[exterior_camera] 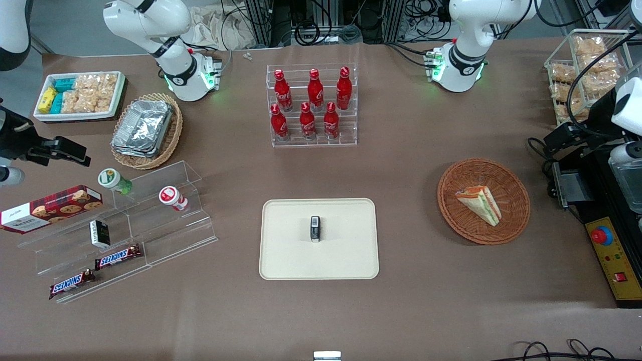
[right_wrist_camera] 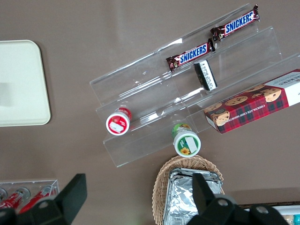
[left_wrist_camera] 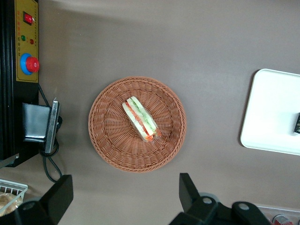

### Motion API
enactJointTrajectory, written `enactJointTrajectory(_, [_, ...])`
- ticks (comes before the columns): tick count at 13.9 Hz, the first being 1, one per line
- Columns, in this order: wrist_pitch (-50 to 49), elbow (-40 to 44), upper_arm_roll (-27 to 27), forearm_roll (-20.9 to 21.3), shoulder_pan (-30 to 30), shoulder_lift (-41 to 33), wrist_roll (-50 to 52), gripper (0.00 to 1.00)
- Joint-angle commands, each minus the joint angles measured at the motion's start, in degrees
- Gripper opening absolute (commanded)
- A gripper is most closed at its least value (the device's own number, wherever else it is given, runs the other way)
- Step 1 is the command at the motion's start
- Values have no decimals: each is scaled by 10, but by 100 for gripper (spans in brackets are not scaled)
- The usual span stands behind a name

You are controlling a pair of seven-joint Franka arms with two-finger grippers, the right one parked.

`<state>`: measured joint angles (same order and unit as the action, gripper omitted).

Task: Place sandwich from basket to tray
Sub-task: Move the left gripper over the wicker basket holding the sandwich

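Left wrist view showed my end effector (left_wrist_camera: 124, 197) hanging above the tabletop (left_wrist_camera: 211, 42), its two fingers (left_wrist_camera: 58, 194) spread wide apart with nothing between them. Under it sat the basket (left_wrist_camera: 105, 150) with the sandwich (left_wrist_camera: 140, 118) lying on its side inside, around the middle of the weave, the green and orange-red layers turned up toward me. My fingers were clear of both, held above the bare tabletop just off the basket's rim. The tray (left_wrist_camera: 274, 108) lay well apart from the basket, and a small dark object (left_wrist_camera: 297, 123) rested on it.

In the front view the basket (exterior_camera: 516, 220) stood toward my end of the tabletop, not far from that short edge, with the sandwich (exterior_camera: 480, 203) in it. The tray (exterior_camera: 281, 250) lay around the middle of the tabletop's length, near the edge closest to the front camera, and the small dark object (exterior_camera: 315, 228) rested around its middle. A clear rack of red bottles (exterior_camera: 312, 104) stood farther from the front camera than the tray. The control box (exterior_camera: 613, 260) with its red button (exterior_camera: 602, 234) sat at the short edge of the tabletop on my end, beside the basket. I could make out my end effector in that view.
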<state>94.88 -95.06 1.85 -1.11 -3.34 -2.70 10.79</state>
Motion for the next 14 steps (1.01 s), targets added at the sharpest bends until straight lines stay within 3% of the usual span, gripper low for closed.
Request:
enactJointTrajectory(1, [-15,17,-3,6,3,13,-9,100])
enactJointTrajectory(5, [-15,19,-1,1,5,27,-8,100])
enactJointTrajectory(8, [2,-30,1,5,5,27,18,99])
enactJointTrajectory(11, [119,-138,12,1,27,21,160,98])
enactJointTrajectory(14, [188,-189,11,3,26,41,341,96])
